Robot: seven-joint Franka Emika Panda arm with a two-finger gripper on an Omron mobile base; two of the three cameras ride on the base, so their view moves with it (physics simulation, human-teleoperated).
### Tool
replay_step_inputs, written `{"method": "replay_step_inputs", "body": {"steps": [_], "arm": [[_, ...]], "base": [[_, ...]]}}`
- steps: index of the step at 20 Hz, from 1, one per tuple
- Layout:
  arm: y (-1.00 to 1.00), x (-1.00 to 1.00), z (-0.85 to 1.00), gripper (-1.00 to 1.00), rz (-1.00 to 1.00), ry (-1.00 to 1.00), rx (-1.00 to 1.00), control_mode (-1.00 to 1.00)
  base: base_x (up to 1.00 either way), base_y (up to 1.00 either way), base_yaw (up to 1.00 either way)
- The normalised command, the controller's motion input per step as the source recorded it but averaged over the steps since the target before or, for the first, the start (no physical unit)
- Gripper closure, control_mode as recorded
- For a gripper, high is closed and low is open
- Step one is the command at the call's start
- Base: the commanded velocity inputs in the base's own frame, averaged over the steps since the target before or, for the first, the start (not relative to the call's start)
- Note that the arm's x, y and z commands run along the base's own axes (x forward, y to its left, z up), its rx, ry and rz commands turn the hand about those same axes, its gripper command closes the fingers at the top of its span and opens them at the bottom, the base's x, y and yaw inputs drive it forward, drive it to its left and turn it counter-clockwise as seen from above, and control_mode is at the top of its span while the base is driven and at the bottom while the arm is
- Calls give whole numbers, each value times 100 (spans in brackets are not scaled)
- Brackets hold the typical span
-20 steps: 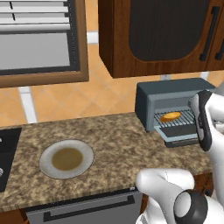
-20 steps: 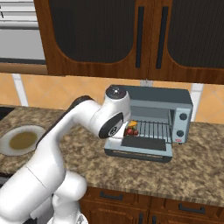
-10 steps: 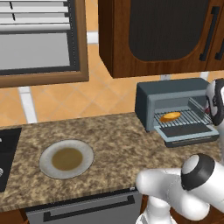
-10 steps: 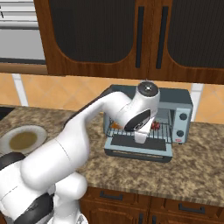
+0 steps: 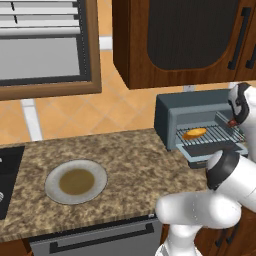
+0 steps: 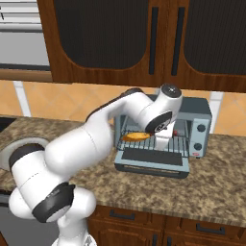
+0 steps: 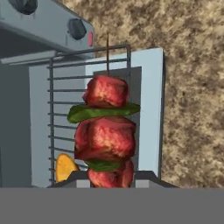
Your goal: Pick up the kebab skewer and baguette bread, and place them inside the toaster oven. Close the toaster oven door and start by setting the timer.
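Skewer placement: hand (image 7: pixel 106 180) clamped on the kebab skewer (image 7: pixel 106 133), poised above the toaster oven's (image 6: pixel 163 135) wire rack (image 7: pixel 70 118); stick's long axis runs straight out from the hand, crossing the rack bars; baguette bread (image 6: pixel 135 136) already lies on that rack, beside the skewer.

The toaster oven (image 6: pixel 202 113) stands on the speckled bench (image 6: pixel 216 185) under dark wooden cabinets (image 6: pixel 158 41). Its door (image 6: pixel 153 158) lies folded down flat in front of it. On the wire rack (image 6: pixel 182 143) inside, toward the oven's left side, rests the baguette bread (image 6: pixel 135 137). The white arm (image 6: pixel 120 122) reaches across the oven's open front, its wrist just right of the loaf. A plate (image 6: pixel 12 148) sits on the bench well left of the oven.
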Motion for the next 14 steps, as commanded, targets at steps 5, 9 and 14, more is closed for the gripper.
{"method": "replay_step_inputs", "body": {"steps": [5,9,14], "arm": [[14,32,-33,100,2,3,-7,-100],[-8,1,-48,100,0,0,-12,-100],[-3,0,-45,100,0,0,-10,-100]], "base": [[0,0,0],[0,0,0],[0,0,0]]}}
